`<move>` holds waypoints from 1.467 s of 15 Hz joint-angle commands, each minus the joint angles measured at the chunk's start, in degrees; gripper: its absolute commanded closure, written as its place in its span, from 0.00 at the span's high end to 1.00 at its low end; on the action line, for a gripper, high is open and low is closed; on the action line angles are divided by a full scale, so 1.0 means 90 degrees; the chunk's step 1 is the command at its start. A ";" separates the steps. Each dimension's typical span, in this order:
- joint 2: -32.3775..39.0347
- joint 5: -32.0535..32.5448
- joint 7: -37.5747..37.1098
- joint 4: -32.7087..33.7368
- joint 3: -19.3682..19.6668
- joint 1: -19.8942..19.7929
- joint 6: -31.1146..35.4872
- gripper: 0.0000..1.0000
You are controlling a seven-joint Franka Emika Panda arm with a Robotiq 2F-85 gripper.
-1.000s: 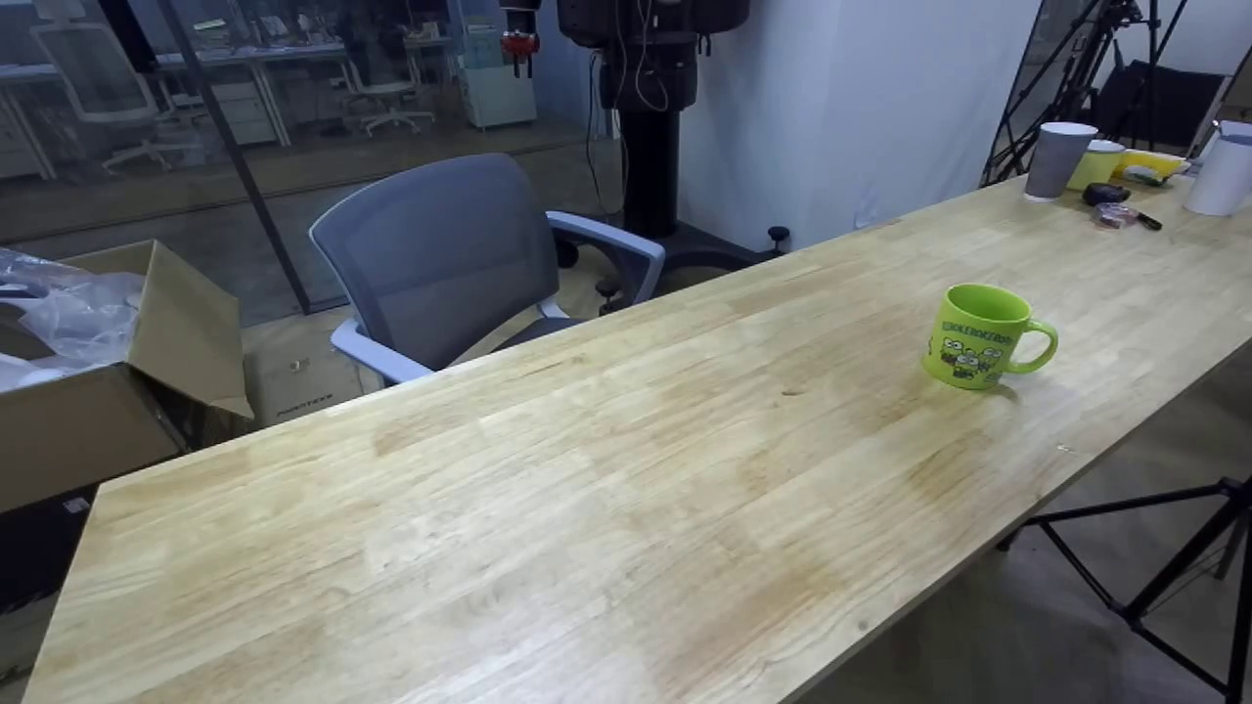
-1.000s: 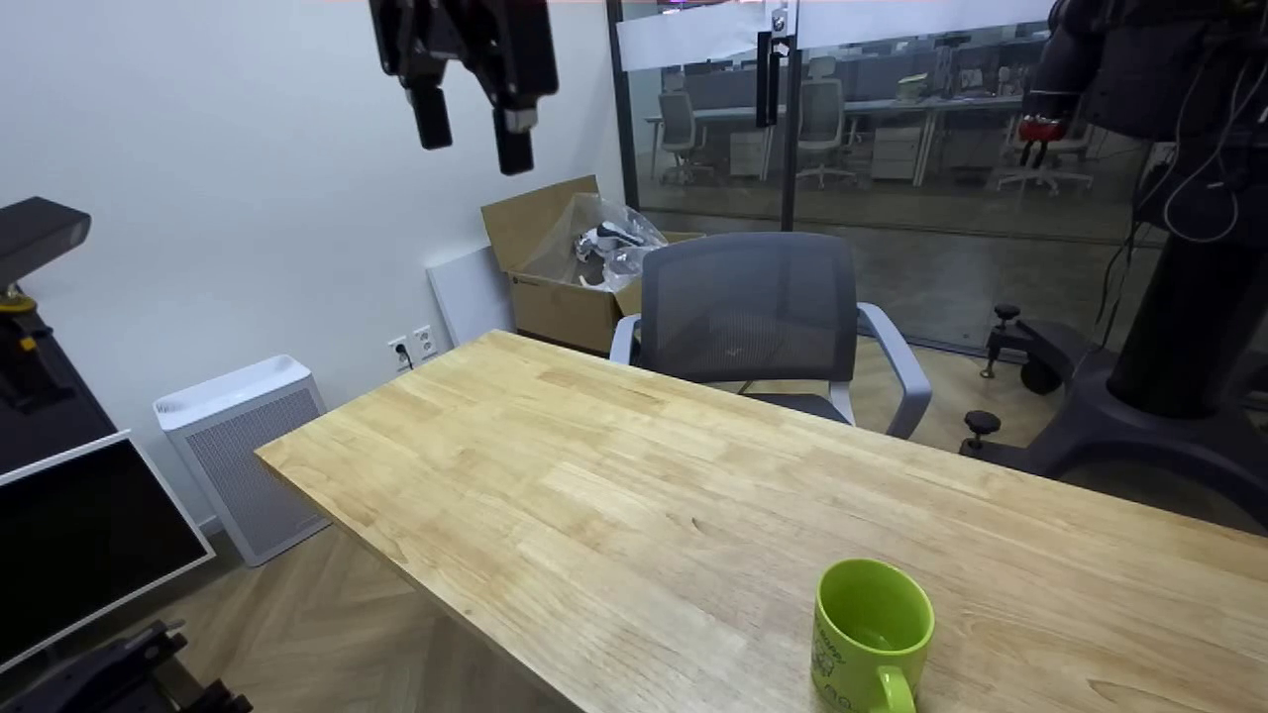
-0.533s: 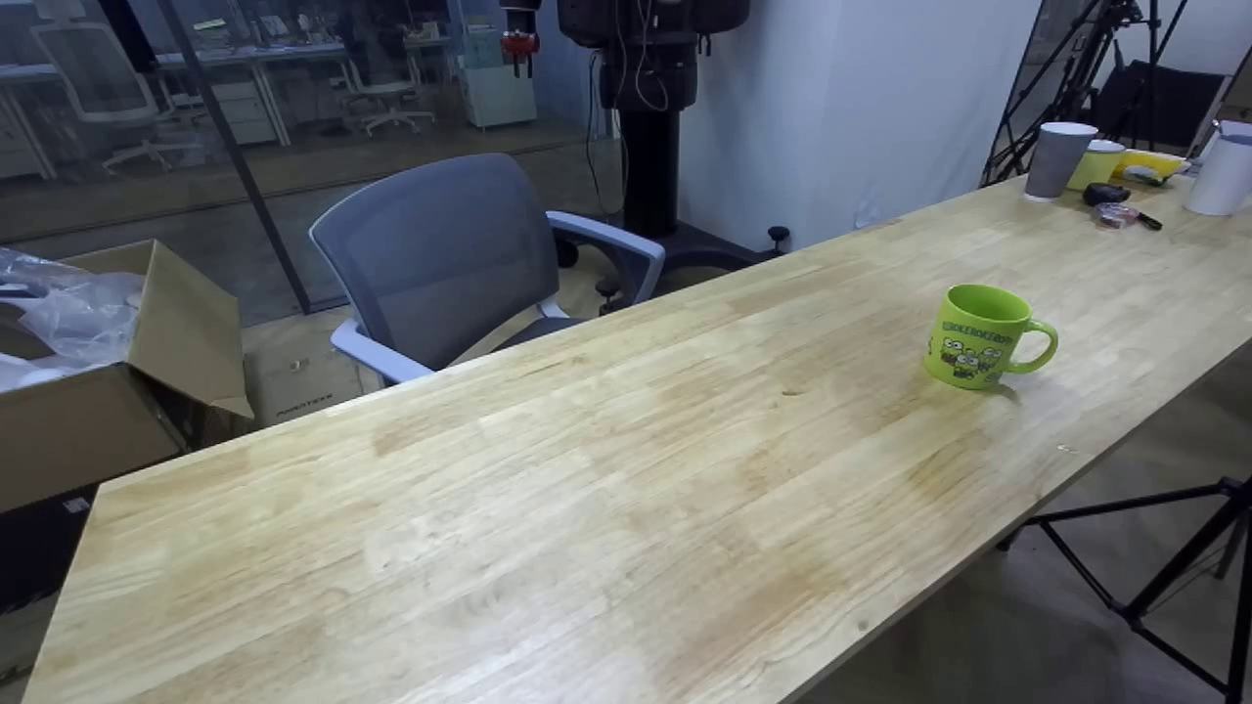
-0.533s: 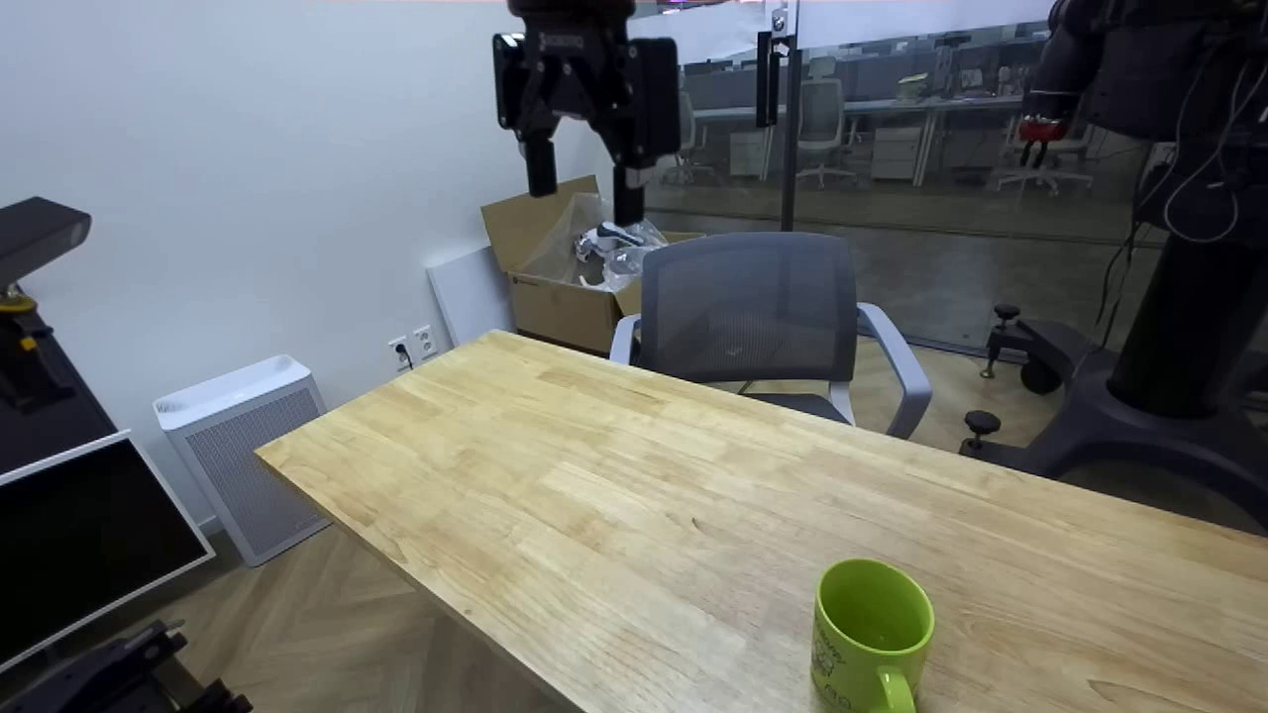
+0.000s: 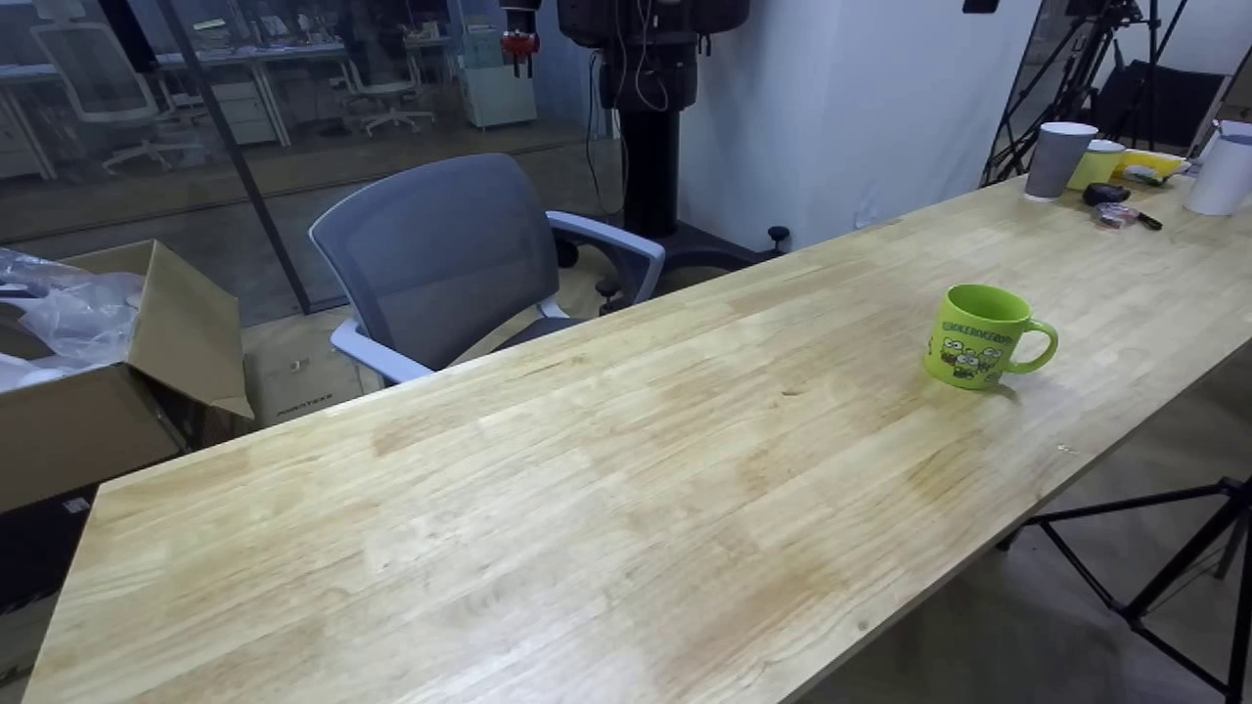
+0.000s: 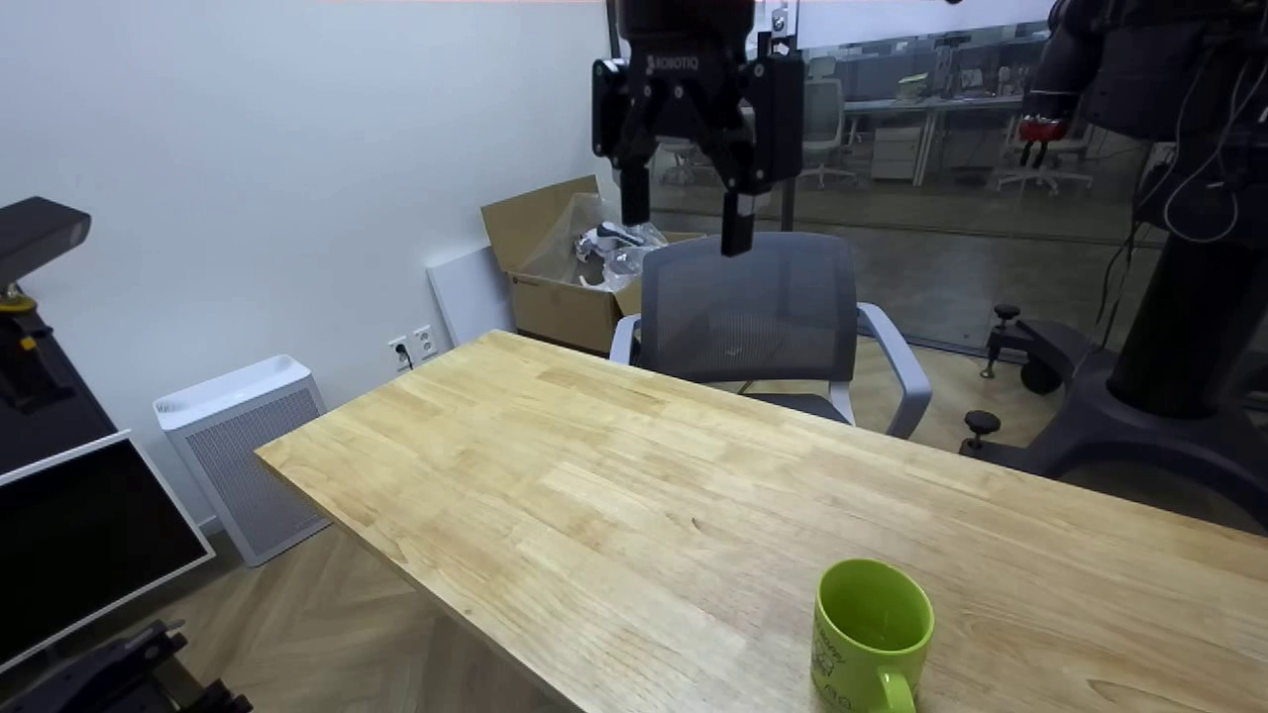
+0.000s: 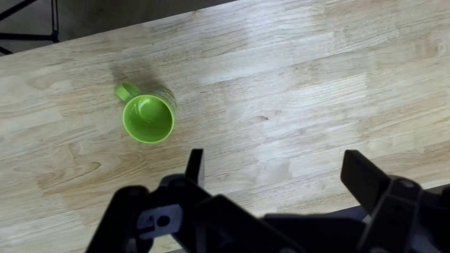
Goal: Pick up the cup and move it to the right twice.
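Note:
The cup is a lime-green mug (image 5: 978,337) with a loop handle and dark cartoon print, standing upright on the wooden table. It also shows at the bottom of an exterior view (image 6: 872,634) and left of the jaws in the wrist view (image 7: 148,118). My gripper (image 6: 686,220) is open and empty, its fingers pointing down, high above the table. In the wrist view the jaws (image 7: 274,158) are wide apart with bare table seen between them, and the mug lies beyond the left finger, not touched. Inside the mug nothing shows.
The long wooden table (image 5: 587,489) has a grey chair (image 5: 440,264) at its side. At its far end stand a grey-white cup (image 5: 1058,161), a yellow-green cup (image 5: 1095,164), a white cylinder (image 5: 1221,176) and small items. An open cardboard box (image 6: 565,312) is on the floor.
My gripper has moved to the right and lower in an exterior view, staying open. A small dark piece now shows at the top edge of an exterior view. The mug has not moved.

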State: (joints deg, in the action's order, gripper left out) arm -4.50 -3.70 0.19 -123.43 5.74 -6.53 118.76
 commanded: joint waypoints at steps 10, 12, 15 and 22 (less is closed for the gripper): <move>0.0356 0.0462 -0.0024 0.0319 0.0385 -0.0348 0.0024 1.00; 0.0273 0.0395 0.0010 0.0142 0.0376 -0.0336 0.0073 1.00; 0.0274 0.0387 0.0011 0.0150 0.0383 -0.0341 0.0047 1.00; 0.0390 0.0415 0.0011 0.0095 0.0395 -0.0353 0.0144 1.00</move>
State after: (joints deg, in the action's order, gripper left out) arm -1.97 -0.15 0.26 -122.42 9.02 -9.73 119.44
